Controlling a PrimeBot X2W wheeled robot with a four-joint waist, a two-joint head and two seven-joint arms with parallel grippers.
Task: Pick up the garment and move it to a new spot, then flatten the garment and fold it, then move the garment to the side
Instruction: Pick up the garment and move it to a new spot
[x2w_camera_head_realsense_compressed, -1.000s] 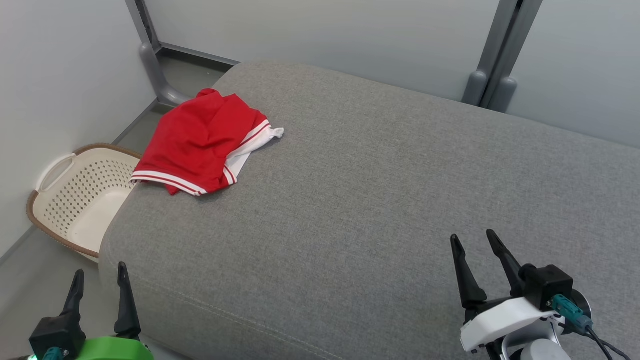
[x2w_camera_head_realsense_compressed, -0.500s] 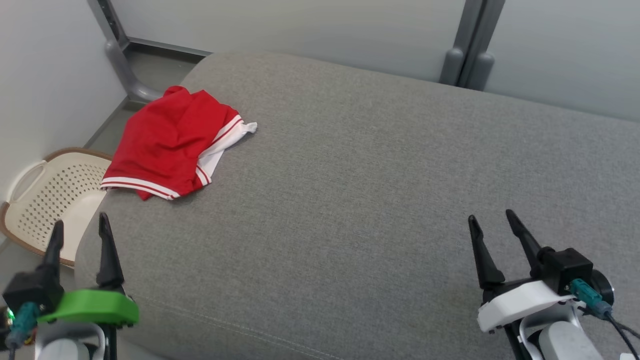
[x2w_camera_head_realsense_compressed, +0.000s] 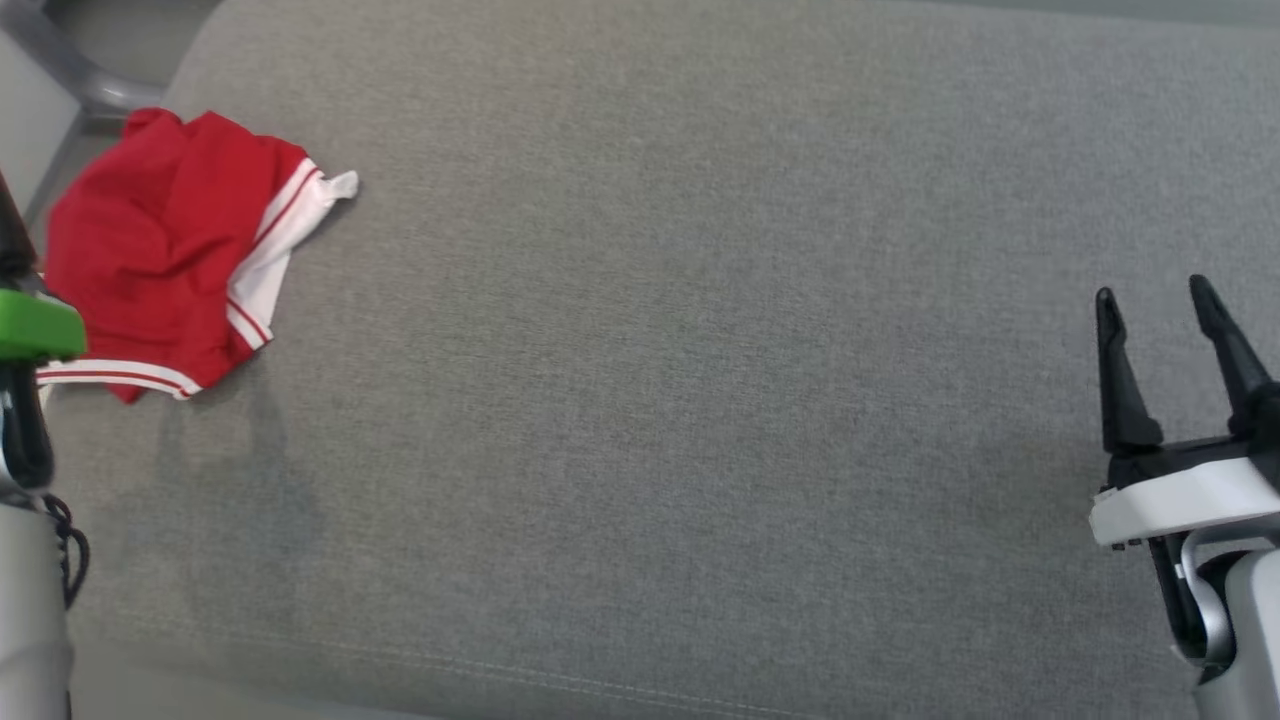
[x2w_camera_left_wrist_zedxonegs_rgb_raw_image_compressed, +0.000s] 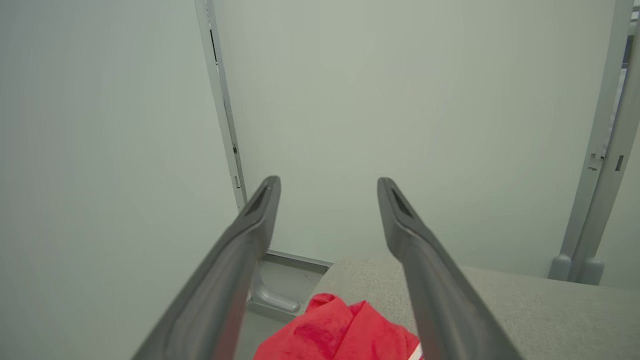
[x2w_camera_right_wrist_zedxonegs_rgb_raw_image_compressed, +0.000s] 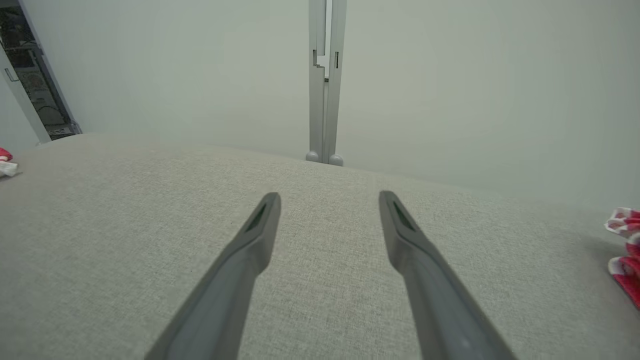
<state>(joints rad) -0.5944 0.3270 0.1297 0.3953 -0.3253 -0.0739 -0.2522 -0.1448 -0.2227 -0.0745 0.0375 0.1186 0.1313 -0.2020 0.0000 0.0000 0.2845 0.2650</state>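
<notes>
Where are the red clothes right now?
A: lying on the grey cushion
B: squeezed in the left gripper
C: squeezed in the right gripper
A: the red garment lies crumpled on the grey cushion, and the left gripper and right gripper stand open, holding nothing.

You have a broad grey upholstered cushion in front of you, with a stitched seam running along its near edge. Behind it stand pale wall panels, joined by a grey upright post with two rounded feet. A curved grey leg rests on the floor past the cushion's far left corner. On the cushion, at the right edge of the right wrist view, lies a red-and-white patterned cloth.
</notes>
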